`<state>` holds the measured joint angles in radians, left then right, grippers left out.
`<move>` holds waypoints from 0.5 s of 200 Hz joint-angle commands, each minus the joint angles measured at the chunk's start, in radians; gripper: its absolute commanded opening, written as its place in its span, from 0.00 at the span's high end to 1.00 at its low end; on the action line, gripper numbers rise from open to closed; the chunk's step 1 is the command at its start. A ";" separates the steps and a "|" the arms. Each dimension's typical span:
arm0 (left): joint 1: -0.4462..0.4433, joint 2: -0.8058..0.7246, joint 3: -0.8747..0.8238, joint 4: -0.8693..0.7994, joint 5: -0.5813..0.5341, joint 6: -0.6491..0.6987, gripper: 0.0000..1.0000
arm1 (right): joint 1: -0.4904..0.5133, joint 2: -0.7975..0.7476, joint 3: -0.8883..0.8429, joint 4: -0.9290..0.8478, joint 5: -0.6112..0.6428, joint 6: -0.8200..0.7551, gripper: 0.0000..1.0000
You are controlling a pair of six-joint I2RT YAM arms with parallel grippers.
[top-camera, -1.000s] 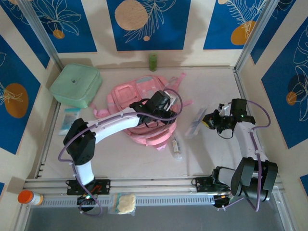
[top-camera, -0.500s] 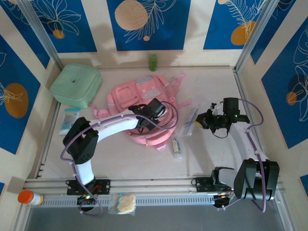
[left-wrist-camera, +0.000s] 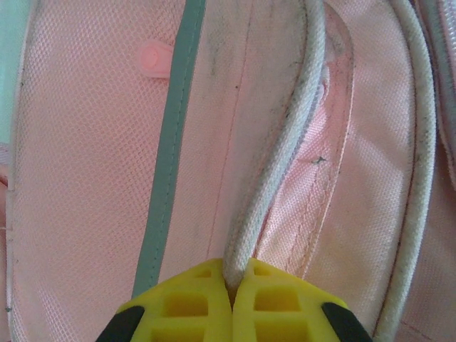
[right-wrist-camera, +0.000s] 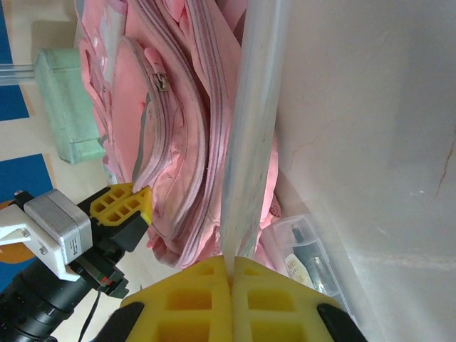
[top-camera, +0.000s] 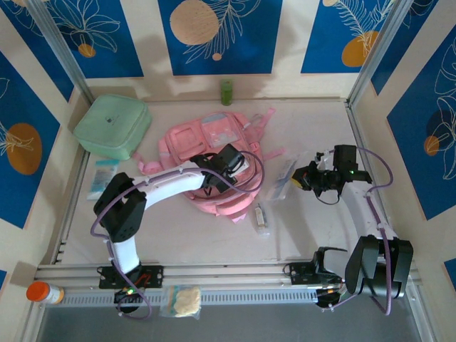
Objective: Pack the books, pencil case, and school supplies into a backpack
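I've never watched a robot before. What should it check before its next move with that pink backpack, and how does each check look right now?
1. Left hand gripping the backpack by its grey piping: ok, closed tight on it.
2. Right hand holding the flat clear packet: ok.
3. Backpack opening wide enough for the packet: cannot tell.
4. Hands clear of each other: ok, apart in the top view.
5. Small clear case packed: not ok, it lies on the table beside the backpack.
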<state>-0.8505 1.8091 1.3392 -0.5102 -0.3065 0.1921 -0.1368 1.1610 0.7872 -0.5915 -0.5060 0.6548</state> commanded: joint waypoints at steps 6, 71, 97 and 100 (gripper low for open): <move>0.024 -0.070 0.060 0.006 0.008 -0.012 1.00 | -0.020 -0.024 0.016 -0.014 -0.064 -0.019 1.00; 0.025 -0.124 0.263 -0.097 -0.045 -0.156 1.00 | 0.066 0.019 0.059 0.108 -0.101 0.070 1.00; 0.028 -0.122 0.306 -0.097 -0.037 -0.220 1.00 | 0.170 0.068 0.043 0.301 -0.094 0.205 1.00; 0.028 -0.119 0.314 -0.100 -0.040 -0.229 1.00 | 0.181 0.077 0.041 0.329 -0.093 0.217 1.00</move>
<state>-0.8265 1.7351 1.5723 -0.6346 -0.3378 0.0555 -0.0265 1.1965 0.8185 -0.4629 -0.5575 0.7433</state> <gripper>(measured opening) 0.048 0.051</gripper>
